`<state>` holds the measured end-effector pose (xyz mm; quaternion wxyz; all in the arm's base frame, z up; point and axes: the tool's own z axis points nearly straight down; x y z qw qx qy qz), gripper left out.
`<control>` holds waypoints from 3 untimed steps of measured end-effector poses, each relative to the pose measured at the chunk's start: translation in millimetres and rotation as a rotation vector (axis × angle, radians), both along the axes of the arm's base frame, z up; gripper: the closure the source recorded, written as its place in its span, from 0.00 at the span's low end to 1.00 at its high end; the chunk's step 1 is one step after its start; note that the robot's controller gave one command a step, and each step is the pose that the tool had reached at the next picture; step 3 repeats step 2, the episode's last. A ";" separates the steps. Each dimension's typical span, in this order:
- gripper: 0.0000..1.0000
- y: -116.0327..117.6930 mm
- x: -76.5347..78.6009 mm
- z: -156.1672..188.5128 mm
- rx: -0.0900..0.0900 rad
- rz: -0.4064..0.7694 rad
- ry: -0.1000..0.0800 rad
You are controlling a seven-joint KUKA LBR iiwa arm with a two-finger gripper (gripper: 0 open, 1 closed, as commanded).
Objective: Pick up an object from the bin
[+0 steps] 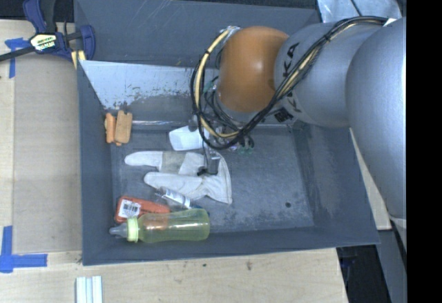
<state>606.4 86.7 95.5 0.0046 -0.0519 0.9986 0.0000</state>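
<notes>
My gripper point(211, 162) hangs below the arm's orange cover, low over the middle of the bin. Its tip is down at the upper right part of a white glove point(181, 183) that lies flat with its cuff towards the right. Whether it touches the glove I cannot tell. Just above and left of the gripper lies a small white cap-like piece point(184, 138), partly hidden by cables.
A yellow-green baby bottle point(170, 227) lies along the bin's front wall, with an orange labelled packet point(137, 208) just behind it. A tan and orange piece point(118, 127) sits at the left wall. The arm covers the bin's back right.
</notes>
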 end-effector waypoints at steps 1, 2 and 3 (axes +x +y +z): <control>1.00 4.3 12.7 -19.9 0.003 0.022 -0.005; 1.00 4.3 12.7 -19.9 0.003 0.022 -0.005; 1.00 4.3 12.7 -19.9 0.003 0.022 -0.005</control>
